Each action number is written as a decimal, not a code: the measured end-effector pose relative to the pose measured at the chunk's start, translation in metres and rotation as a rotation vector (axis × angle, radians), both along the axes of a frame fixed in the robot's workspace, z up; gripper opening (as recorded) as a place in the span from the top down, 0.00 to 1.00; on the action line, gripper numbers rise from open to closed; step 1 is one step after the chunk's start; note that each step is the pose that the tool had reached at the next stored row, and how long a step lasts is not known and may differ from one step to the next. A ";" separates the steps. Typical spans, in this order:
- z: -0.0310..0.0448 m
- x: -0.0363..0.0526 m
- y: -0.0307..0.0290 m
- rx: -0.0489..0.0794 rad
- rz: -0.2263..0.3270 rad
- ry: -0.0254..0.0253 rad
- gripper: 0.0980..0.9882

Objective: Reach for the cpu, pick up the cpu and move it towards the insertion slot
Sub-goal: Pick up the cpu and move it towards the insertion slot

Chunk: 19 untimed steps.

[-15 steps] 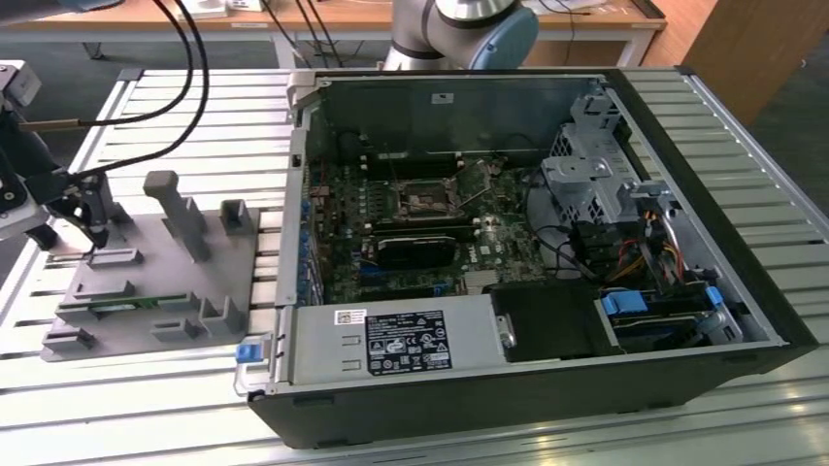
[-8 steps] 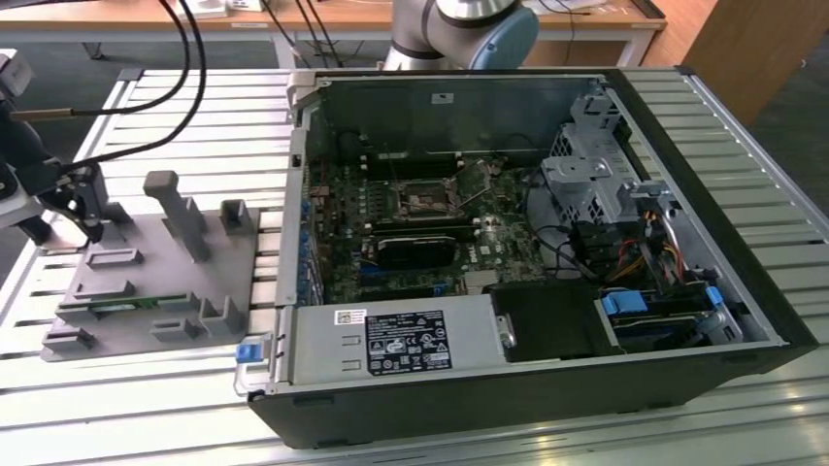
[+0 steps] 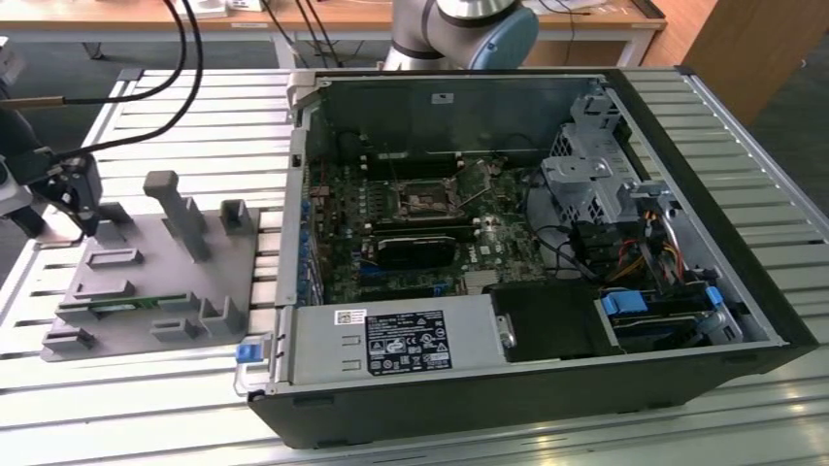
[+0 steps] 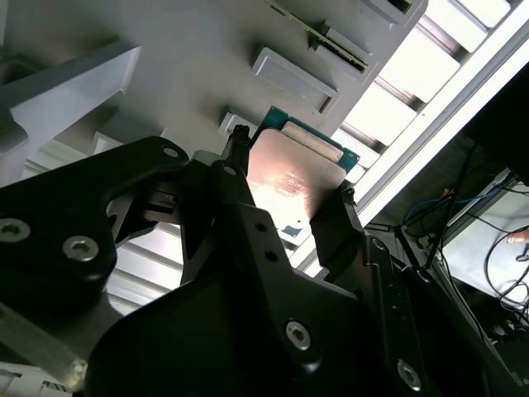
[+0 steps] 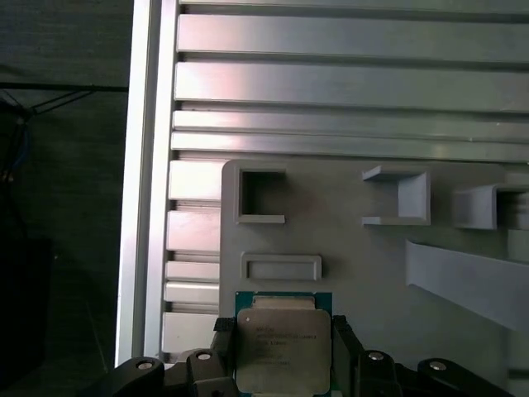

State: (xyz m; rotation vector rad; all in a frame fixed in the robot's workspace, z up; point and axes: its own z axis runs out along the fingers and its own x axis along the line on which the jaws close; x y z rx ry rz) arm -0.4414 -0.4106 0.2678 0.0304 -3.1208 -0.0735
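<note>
My black fingers (image 4: pixel 227 194) lie nearest the lens in both wrist views; my gripper (image 5: pixel 282 326) is drawn in to the chip's width, 1 finger pressed on each of 2 opposite edges of the cpu (image 4: pixel 291 178), so I have it clamped, its silver top facing the first wrist view. The cpu sits between my fingertips over the grey fixture plate (image 3: pixel 169 282), just beside a shallow rectangular pocket (image 5: pixel 281 266) moulded into it; the plate lies on the slatted table (image 3: pixel 143 408) at the exterior view's left. I judge the reach done and the pick-up in hand; the carry has not begun, for the insertion slot (image 3: pixel 425 201) is well apart, inside the open computer case (image 3: pixel 518 408) toward the exterior view's right. That carry calls for a firm, even squeeze, a level chip, and a rise clear of the plate's upstanding posts and of the case wall. Hard to make out: the chip's near edge is cut off behind my own fingers in the first wrist view; the slot's dark centre is too small to tell what lies in it.
</note>
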 end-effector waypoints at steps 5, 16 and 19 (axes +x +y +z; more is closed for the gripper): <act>0.0068 0.0000 0.0002 0.000 0.000 -0.0001 0.50; 0.0209 0.0000 0.0003 0.000 0.000 -0.0001 0.50; 0.0240 0.0000 0.0003 0.000 0.000 0.0000 0.50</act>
